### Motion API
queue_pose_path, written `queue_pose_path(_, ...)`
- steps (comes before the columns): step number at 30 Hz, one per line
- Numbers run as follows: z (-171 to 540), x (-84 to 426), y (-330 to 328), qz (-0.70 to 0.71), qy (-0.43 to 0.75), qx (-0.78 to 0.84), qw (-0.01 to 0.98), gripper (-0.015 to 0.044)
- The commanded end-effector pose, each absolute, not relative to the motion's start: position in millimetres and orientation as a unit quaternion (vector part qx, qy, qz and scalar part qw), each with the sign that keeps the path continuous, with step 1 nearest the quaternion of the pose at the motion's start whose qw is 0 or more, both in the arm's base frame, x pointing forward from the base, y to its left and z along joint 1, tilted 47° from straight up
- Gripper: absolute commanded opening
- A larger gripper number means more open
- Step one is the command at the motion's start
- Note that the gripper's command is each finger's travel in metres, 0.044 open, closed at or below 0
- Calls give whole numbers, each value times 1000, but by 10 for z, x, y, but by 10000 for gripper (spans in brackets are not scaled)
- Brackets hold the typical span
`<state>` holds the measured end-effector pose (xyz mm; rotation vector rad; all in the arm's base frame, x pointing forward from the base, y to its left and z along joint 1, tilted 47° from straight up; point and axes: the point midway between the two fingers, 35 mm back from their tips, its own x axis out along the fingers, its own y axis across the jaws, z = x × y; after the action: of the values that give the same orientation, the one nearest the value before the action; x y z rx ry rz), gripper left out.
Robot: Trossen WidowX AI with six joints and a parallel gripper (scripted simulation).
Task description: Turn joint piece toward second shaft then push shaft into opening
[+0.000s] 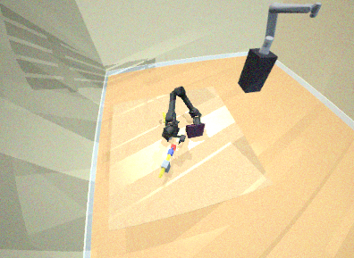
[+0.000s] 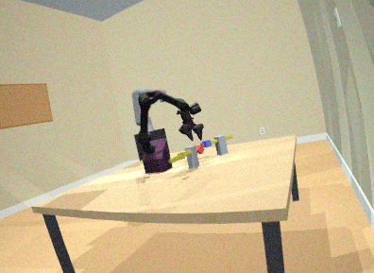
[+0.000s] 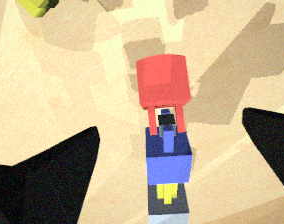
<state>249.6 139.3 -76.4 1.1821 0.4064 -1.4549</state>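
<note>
The red joint piece [image 1: 173, 147] [image 2: 200, 149] [image 3: 164, 82] is hinged to a blue part [image 1: 171, 152] [image 2: 207, 144] [image 3: 169, 169] on the fixed yellow shaft [image 2: 230, 137] [image 3: 167, 192]. In the wrist view it extends roughly in line with that shaft; its opening faces away and is hidden. The fixed shaft's grey block [image 1: 165, 164] [image 2: 221, 145] [image 3: 168, 218] stands behind. The second yellow shaft [image 2: 180, 156] passes to its block [image 2: 192, 158]; a yellow end [image 3: 36, 6] shows at the wrist view's top left. My gripper [image 2: 195, 139] [image 3: 169, 124] is open and empty, above the joint, one finger each side.
The wooden table [image 2: 189, 195] carries both blocks. A dark purple box [image 1: 195, 130] [image 2: 157, 154] is by the arm's base, close to the second shaft's outer end in the exterior view. A grey arm on a black pedestal [image 1: 257, 72] stands away from the table.
</note>
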Motion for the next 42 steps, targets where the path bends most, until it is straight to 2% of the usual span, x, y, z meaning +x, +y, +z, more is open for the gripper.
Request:
queue_pose_path(1, -789, 2500, 1373, -622, 171, 512, 568, 440)
queue_pose_path(14, -1307, 2532, 824, -622, 169, 511, 569, 440)
queue_pose_path(39, -1562, 2582, 651, -622, 169, 511, 569, 440)
queue_pose_path(42, -1562, 2582, 651, -622, 169, 511, 569, 361)
